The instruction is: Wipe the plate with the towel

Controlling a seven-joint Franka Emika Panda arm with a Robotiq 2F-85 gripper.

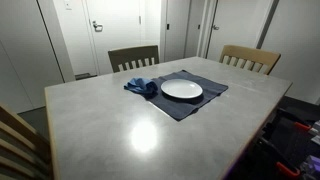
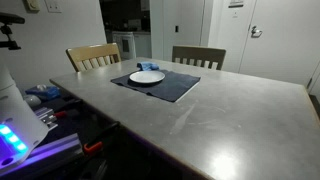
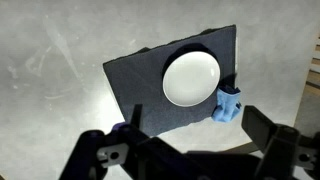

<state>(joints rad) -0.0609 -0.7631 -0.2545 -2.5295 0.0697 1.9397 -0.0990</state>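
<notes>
A white plate (image 1: 181,89) lies on a dark placemat (image 1: 186,106) at the far side of the grey table. A crumpled blue towel (image 1: 141,87) lies on the placemat's edge, touching the plate's rim. Both exterior views show them: plate (image 2: 147,76), towel (image 2: 150,67), placemat (image 2: 168,90). In the wrist view the plate (image 3: 191,77) and towel (image 3: 230,104) lie well below my gripper (image 3: 195,140). Its two dark fingers are spread wide, open and empty. The gripper does not show in either exterior view.
Two wooden chairs (image 1: 133,58) (image 1: 250,58) stand at the table's far side, also seen in an exterior view (image 2: 92,55) (image 2: 198,56). The grey table (image 1: 120,125) has a wooden rim. Doors stand behind it. Equipment with cables (image 2: 45,110) sits beside the table.
</notes>
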